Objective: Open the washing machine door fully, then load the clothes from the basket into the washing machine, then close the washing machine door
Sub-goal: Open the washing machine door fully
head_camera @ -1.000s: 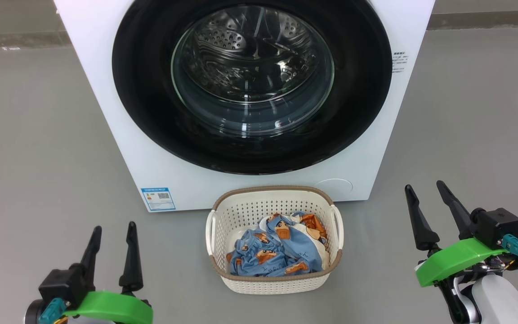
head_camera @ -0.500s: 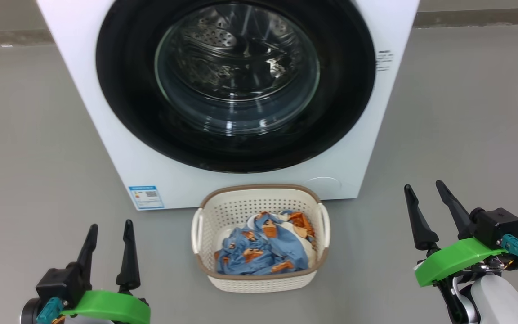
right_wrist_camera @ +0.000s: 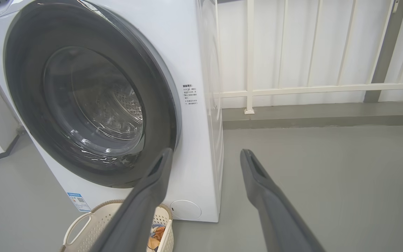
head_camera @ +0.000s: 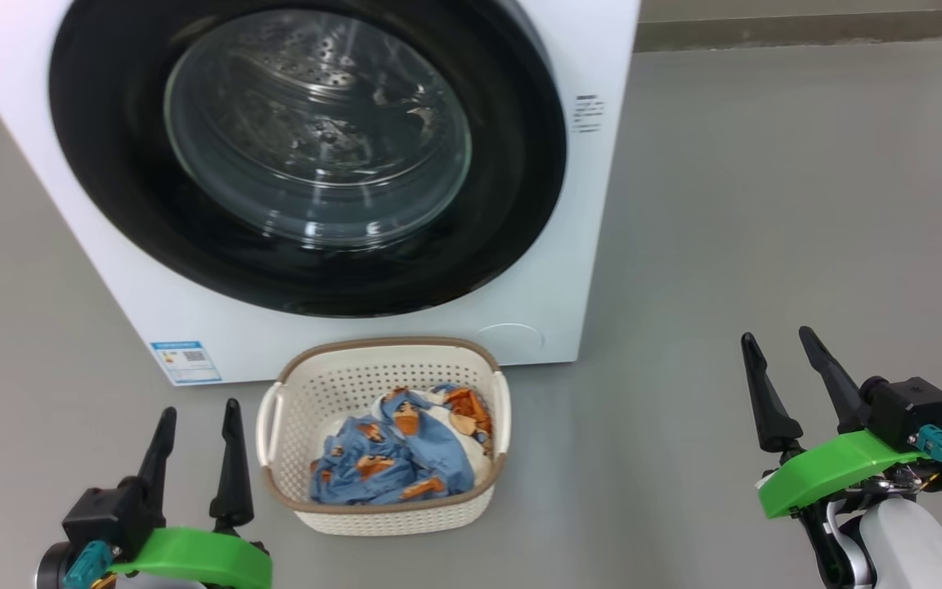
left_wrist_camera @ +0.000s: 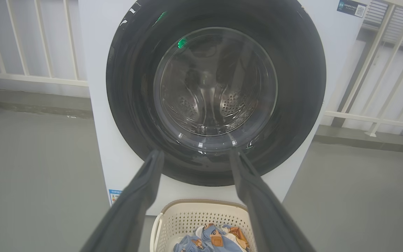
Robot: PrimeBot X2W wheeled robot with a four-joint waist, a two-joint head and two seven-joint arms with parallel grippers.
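Note:
The washing machine (head_camera: pixel 594 270) is a white box on the floor, and its round black washing machine door (head_camera: pixel 512 204) sits shut against the front, the steel drum showing through the glass. The cream basket (head_camera: pixel 381 348) stands on the floor just below the door, holding the blue bear-print clothes (head_camera: pixel 397 458). My left gripper (head_camera: pixel 199 409) hovers open and empty just left of the basket. Far to the right, my right gripper (head_camera: pixel 776 335) is open and empty over bare floor. In the left wrist view the left gripper (left_wrist_camera: pixel 196 152) points at the door (left_wrist_camera: pixel 303 87). In the right wrist view the right gripper (right_wrist_camera: pixel 205 151) points just past the machine's right front corner (right_wrist_camera: pixel 198 52).
A blue label sticker (head_camera: pixel 185 361) and a round cover (head_camera: pixel 508 337) mark the machine's lower front. White railing (right_wrist_camera: pixel 250 56) runs behind the machine on both sides. Grey floor (head_camera: pixel 765 204) spreads wide to the machine's right.
The whole head picture has slid left, so the camera has turned to the right. Both grippers hold their places in that view, still open.

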